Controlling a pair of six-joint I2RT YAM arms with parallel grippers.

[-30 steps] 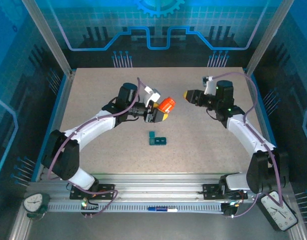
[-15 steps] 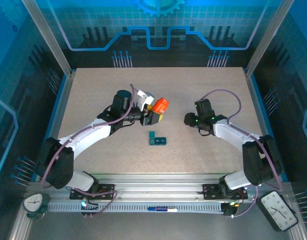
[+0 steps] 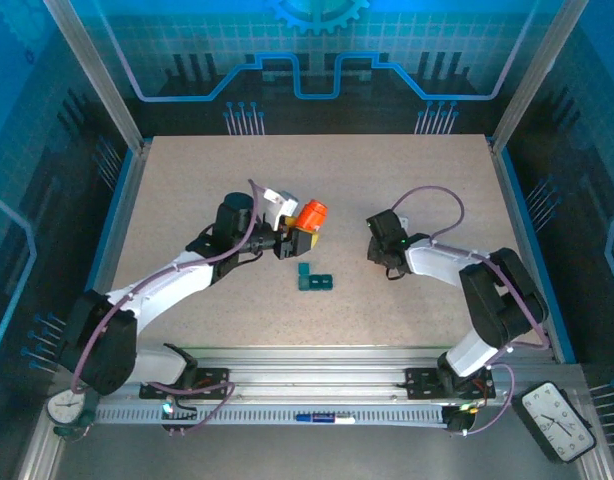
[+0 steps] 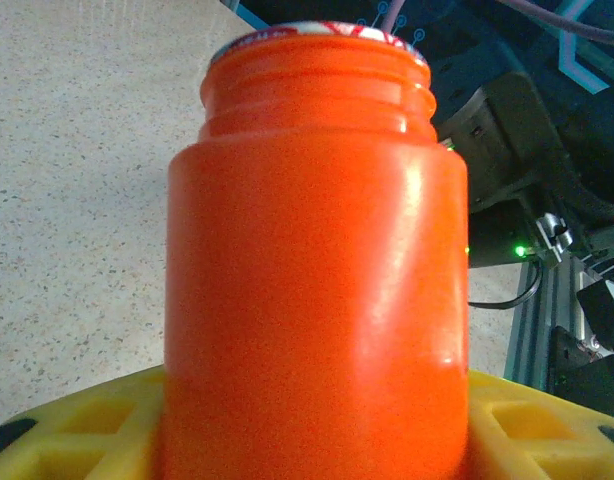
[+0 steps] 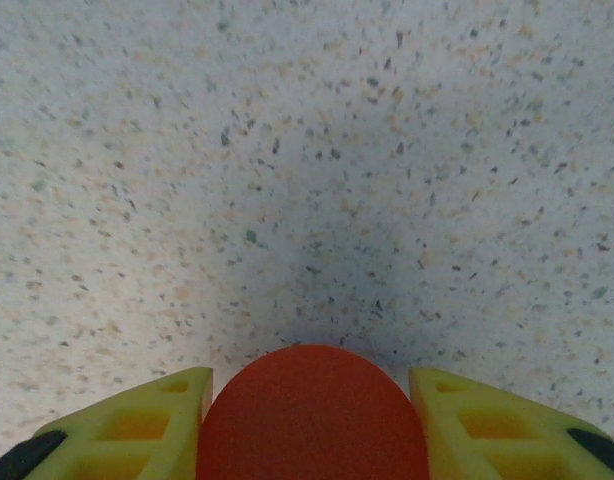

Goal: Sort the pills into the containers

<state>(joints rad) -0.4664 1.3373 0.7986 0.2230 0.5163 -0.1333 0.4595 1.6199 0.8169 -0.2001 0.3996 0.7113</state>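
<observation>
While both of my arms reach in over the speckled table (image 3: 187,180), each of my two claws has one thing in it. My left claw (image 3: 299,233) is clenched on the one orange bottle (image 3: 310,214), its two yellow fingers (image 4: 67,430) pressing the sides of the lower body. From the left wrist, the bottle (image 4: 317,280) shows a threaded neck with no lid on it and a pale rim at the mouth. From above, it tilts with its mouth pointing away from my arm, and it is held clear of the table. My right claw (image 3: 380,248) points down at the table, and between its two yellow fingers (image 5: 137,430) it grips one round orange-red piece (image 5: 312,415), with bare tabletop under it. The containers (image 3: 314,281) are one dark-teal strip of joined square cells, lying flat on the table between my two claws and a little nearer my bases. The strip is near the bottle, apart from both claws, and touched by neither. How many cells it has I cannot tell from above.
</observation>
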